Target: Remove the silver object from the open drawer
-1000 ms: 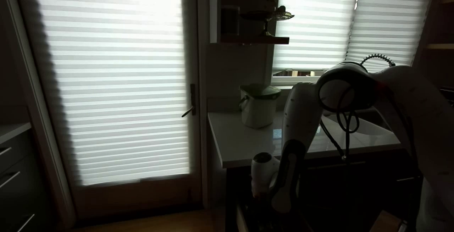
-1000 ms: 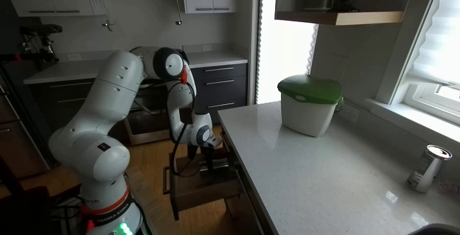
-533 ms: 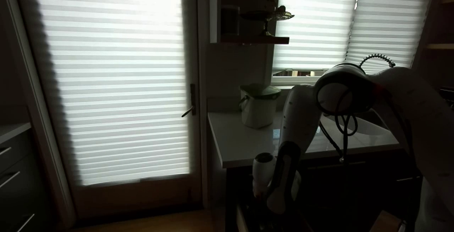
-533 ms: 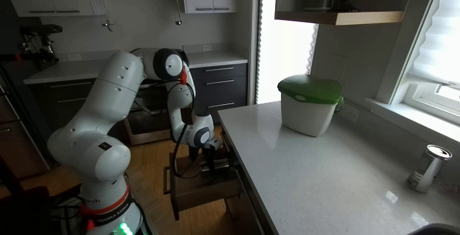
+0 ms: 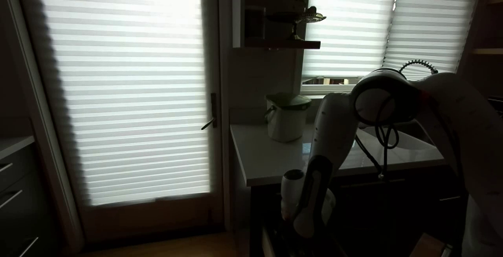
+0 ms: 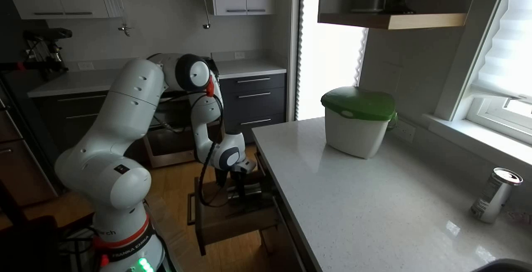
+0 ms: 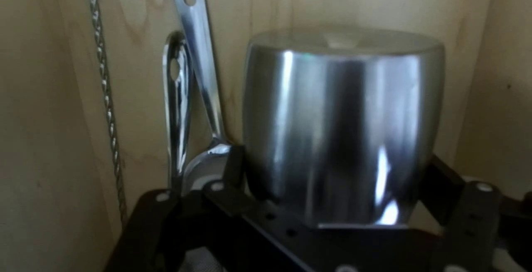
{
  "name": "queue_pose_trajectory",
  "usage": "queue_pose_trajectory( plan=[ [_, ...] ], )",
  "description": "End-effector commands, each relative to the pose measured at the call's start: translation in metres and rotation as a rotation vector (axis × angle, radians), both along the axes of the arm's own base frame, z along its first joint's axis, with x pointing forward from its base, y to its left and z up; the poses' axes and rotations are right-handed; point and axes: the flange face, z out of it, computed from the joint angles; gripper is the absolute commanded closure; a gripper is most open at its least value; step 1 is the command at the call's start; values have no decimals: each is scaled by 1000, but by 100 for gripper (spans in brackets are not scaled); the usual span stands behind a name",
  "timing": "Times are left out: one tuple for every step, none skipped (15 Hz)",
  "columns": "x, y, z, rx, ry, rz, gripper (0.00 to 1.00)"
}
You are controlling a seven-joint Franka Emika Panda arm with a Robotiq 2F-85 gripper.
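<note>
Jaws are clamped on the silver cup (image 7: 343, 130), which is held in the open drawer (image 6: 239, 223) near metal utensils (image 7: 203, 55).

Cup (image 7: 341, 122) in the hand (image 7: 337, 176), to its left (wrist view), utensils (image 7: 202, 55) in the drawer (image 7: 139, 97)

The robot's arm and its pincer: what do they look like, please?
The arm is white and rounded, with dark trim at some joints. A black cable loops outside it, near a red piece. Its base carries a red stripe, a black band reading FRANKA EMIKA and green lights. The pincer is black, made of hinged bars with pale round bolts.
</note>
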Motion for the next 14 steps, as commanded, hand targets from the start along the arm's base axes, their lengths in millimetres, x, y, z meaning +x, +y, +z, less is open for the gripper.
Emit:
queue_pose_trajectory(
  plan=[
    [-21, 2, 24, 15, 44, 22, 29],
    [-26, 2, 29, 14, 48, 28, 29],
    [-29, 1, 34, 11, 54, 30, 29],
    [-32, 1, 39, 12, 63, 37, 29],
    [-35, 0, 44, 9, 72, 41, 29],
    [-38, 0, 50, 11, 85, 54, 29],
    [-40, 0, 55, 11, 100, 61, 29],
    [-43, 1, 60, 13, 115, 72, 29],
    [-44, 1, 65, 10, 127, 78, 29],
    [-45, 1, 69, 8, 135, 81, 29],
    [-46, 2, 74, 8, 142, 83, 29],
    [-46, 2, 78, 6, 147, 87, 29],
    [-47, 3, 81, 9, 156, 94, 29],
    [-47, 4, 83, 9, 161, 97, 29]
  ],
)
